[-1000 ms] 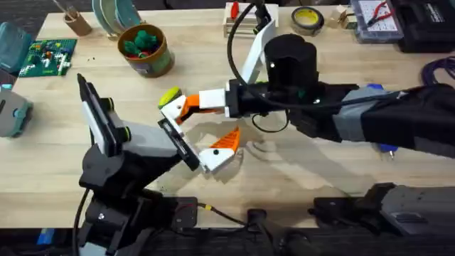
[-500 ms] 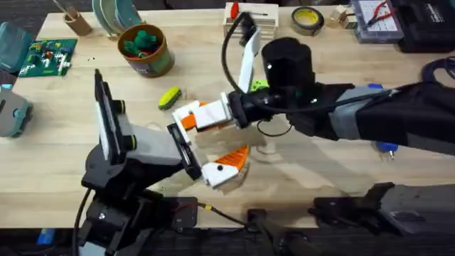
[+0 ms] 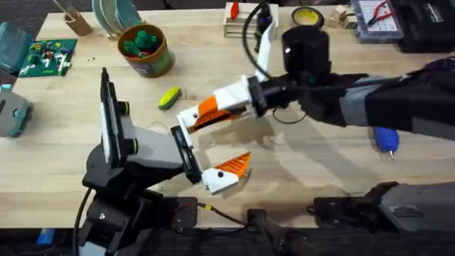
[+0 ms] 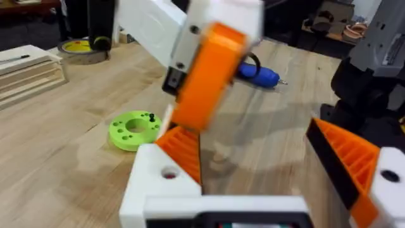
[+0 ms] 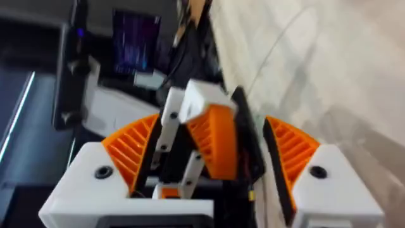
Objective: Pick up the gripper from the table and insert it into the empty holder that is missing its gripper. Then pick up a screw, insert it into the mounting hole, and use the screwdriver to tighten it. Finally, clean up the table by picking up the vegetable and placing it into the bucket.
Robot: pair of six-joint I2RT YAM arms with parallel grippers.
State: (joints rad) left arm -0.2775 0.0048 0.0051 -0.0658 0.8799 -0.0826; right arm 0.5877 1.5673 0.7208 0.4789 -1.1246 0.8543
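Observation:
My right gripper (image 3: 195, 114) reaches in from the right, open, no longer holding the orange ribbed gripper (image 5: 218, 142). That piece sits in the white holder (image 4: 158, 187) on the far jaw of my left gripper (image 3: 206, 149). A mounting hole shows in the holder's face. My left gripper (image 4: 266, 171) is open, and its near finger (image 3: 231, 167) carries its own orange pad. The yellow-green vegetable (image 3: 169, 97) lies on the table beyond both grippers. The bucket (image 3: 162, 62) stands at the far left with dark green toy pieces in it. The blue screwdriver (image 3: 384, 139) lies at the right, under the right arm.
A green ring disc (image 4: 135, 130) lies just beyond the holder, with a small dark pin, perhaps the screw, standing on it. A yellow tape roll (image 3: 307, 18), a wooden rack (image 3: 242, 20) and a parts case (image 3: 377, 18) line the far edge. A green circuit board (image 3: 46, 57) is far left.
My left gripper has stayed roughly in place and my right gripper has shifted right without the orange piece. The vegetable still lies in plain view.

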